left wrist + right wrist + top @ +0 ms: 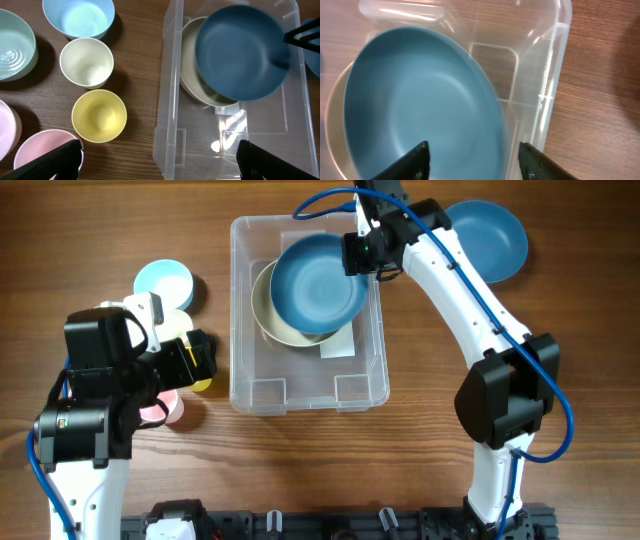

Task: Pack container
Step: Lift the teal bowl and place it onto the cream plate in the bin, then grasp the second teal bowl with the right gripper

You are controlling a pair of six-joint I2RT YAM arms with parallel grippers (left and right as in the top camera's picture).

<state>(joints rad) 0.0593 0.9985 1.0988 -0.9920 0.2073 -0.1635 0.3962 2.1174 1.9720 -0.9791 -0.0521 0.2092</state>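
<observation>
left arm (85, 395): white links, bulky black joint housings, blue cable looping at its side
right arm (470, 320): slim white links, black elbow and wrist housings, blue cable running along it
left gripper (160, 160): black fingers
right gripper (472, 160): black fingers

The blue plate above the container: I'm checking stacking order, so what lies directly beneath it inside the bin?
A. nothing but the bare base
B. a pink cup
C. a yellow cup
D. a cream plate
D: the blue plate, at the right hand, overlaps a cream plate lying in the container; the cups stand outside on the table.
</observation>
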